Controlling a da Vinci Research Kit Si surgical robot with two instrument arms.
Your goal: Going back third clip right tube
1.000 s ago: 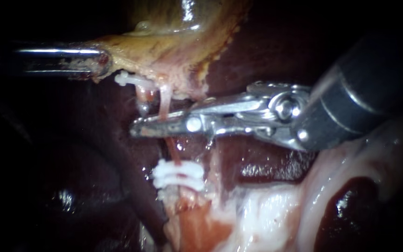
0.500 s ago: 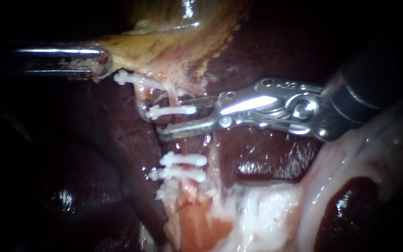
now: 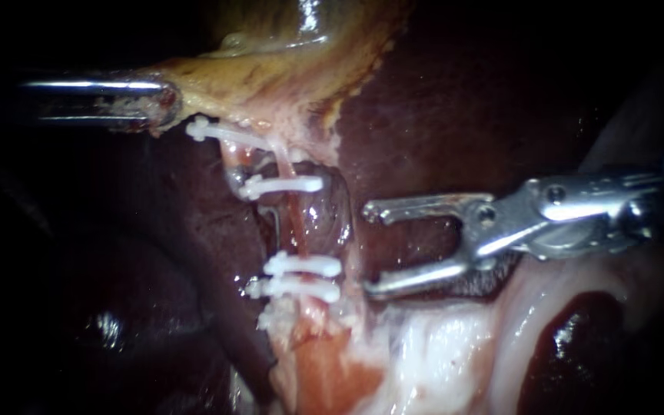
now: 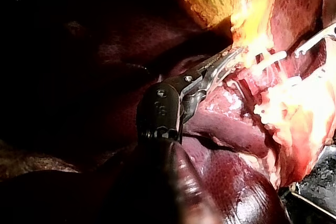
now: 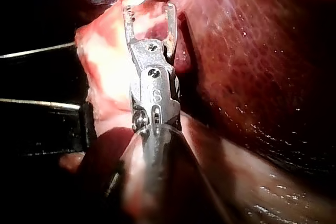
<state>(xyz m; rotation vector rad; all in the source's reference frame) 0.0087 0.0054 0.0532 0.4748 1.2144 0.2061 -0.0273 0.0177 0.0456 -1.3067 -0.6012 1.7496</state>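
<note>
Right tube (image 3: 295, 223), a thin pink strand, runs down from the gallbladder (image 3: 270, 77) across the dark liver (image 3: 439, 107), near the middle of the endoscope view. At far left, the left instrument (image 3: 164, 102) has its pincer clamped on the gallbladder's yellow edge. A white clip (image 3: 217, 131) lies just below that edge. An upper clip (image 3: 284, 184) crosses the tube, and two more clips (image 3: 305, 265) sit close together lower down. Further right, the right instrument (image 3: 368, 250) is clear of the tube, its pincer wide open and empty.
</note>
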